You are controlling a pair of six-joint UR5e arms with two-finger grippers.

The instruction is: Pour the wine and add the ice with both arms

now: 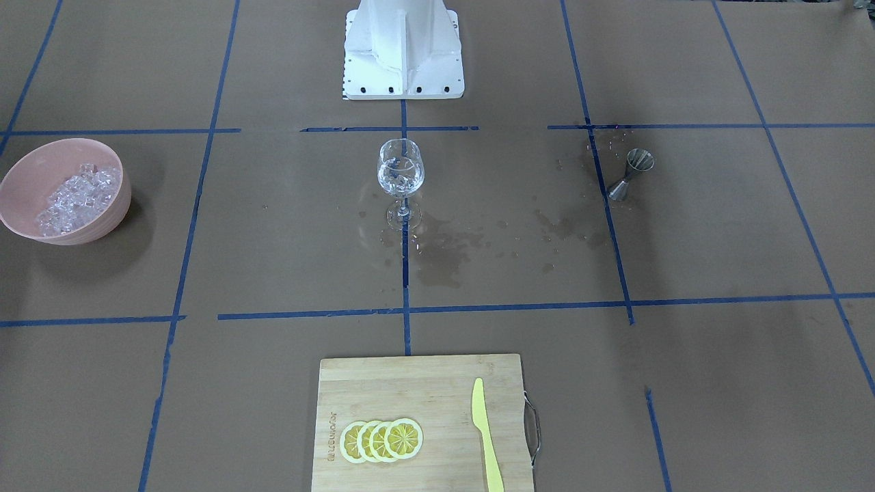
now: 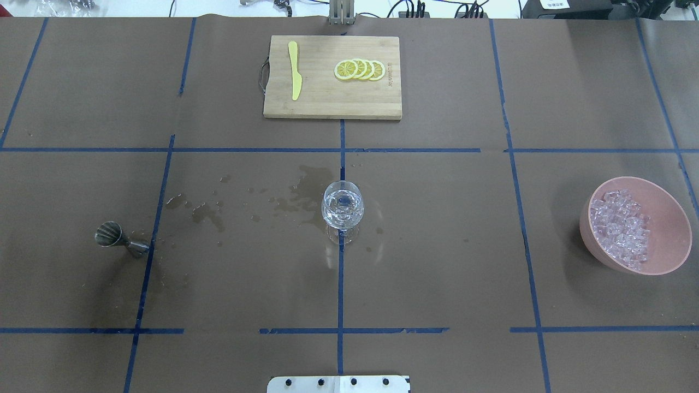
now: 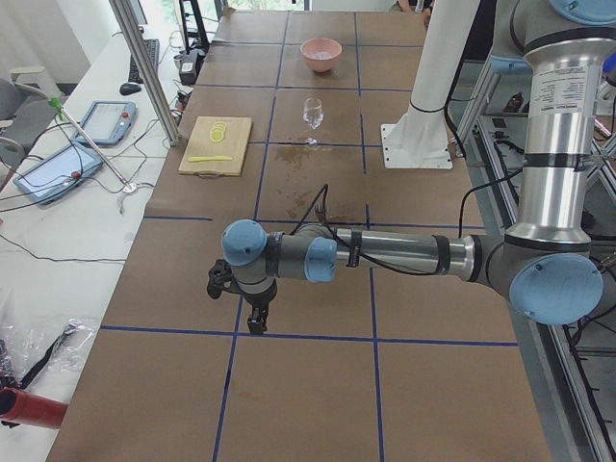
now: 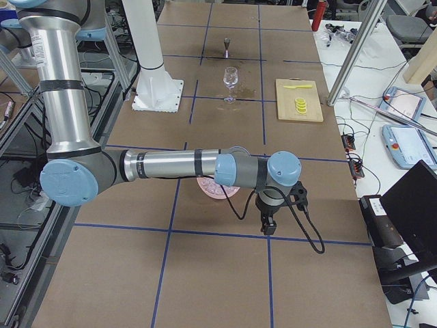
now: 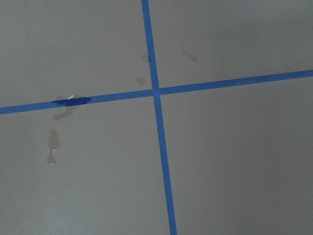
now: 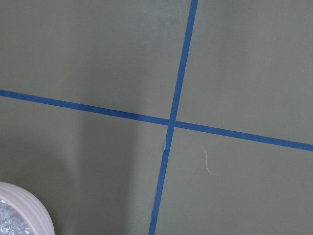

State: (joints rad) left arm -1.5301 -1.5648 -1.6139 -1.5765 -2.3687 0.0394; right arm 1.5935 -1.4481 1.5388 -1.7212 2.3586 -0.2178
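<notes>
Near the right gripper (image 4: 268,229), clear of its jaws, lies ice (image 2: 622,232).

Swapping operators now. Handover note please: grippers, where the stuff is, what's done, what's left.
Left gripper: over bare paper at the table's left end; open or shut, cannot tell. Right gripper: same, at the right end just past the bowl of ice.
Glass upright at centre, something clear and glossy inside. Jigger upright on the robot's left, wet stains between it and the glass.
Done, apparently: pour and ice. Left: check the glass's contents up close.
</notes>
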